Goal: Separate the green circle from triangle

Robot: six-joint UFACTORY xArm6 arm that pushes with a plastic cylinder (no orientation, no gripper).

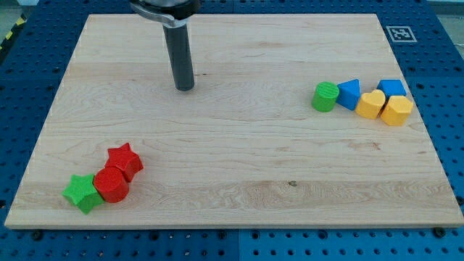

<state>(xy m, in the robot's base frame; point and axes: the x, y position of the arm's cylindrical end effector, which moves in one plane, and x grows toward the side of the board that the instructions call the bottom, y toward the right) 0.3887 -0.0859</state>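
The green circle (325, 96) sits at the view's right, touching the blue triangle (349, 94) on its right side. My tip (185, 88) rests on the board at the upper middle, far to the left of both blocks and touching nothing. The rod rises from it toward the view's top.
A yellow heart (372, 104), a yellow hexagon (396, 110) and a blue cube (392, 88) cluster right of the triangle. At the lower left lie a red star (125, 160), a red cylinder (111, 184) and a green star (82, 192). The blue table has a marker tag (399, 33) just outside the wooden board's top right corner.
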